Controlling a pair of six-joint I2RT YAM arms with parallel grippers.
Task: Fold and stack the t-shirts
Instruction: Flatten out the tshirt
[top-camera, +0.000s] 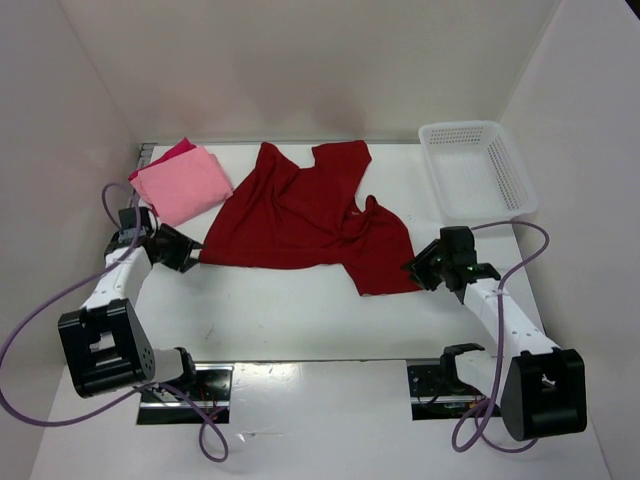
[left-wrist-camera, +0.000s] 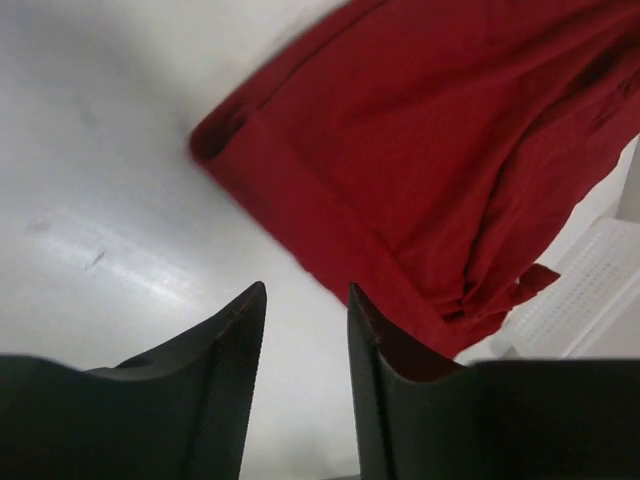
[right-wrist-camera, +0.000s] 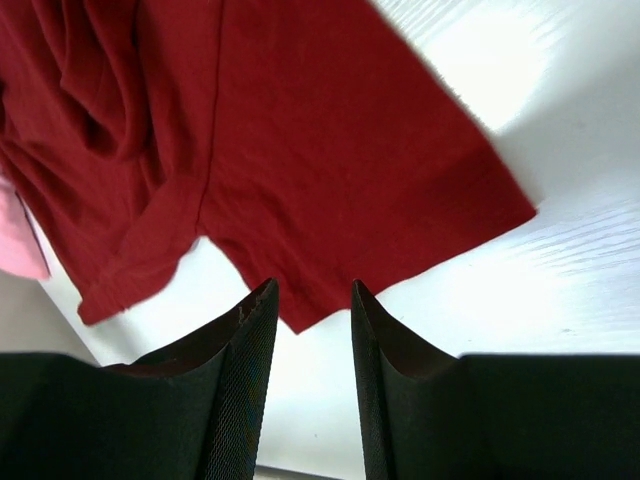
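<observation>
A large dark red t-shirt (top-camera: 300, 215) lies spread and rumpled across the middle of the table. At the back left, a folded salmon pink t-shirt (top-camera: 183, 185) rests on a crimson-pink one (top-camera: 172, 153), of which only an edge shows. My left gripper (top-camera: 188, 250) is open just off the dark red shirt's left corner (left-wrist-camera: 215, 135), with nothing between its fingers. My right gripper (top-camera: 415, 270) is open at the shirt's near right corner (right-wrist-camera: 300, 315), also empty. The salmon shirt's edge (right-wrist-camera: 20, 245) shows at the left of the right wrist view.
A white lattice basket (top-camera: 476, 170) stands at the back right, and its wall (left-wrist-camera: 590, 290) shows in the left wrist view. White walls close in the table on three sides. Purple cables loop beside both arm bases.
</observation>
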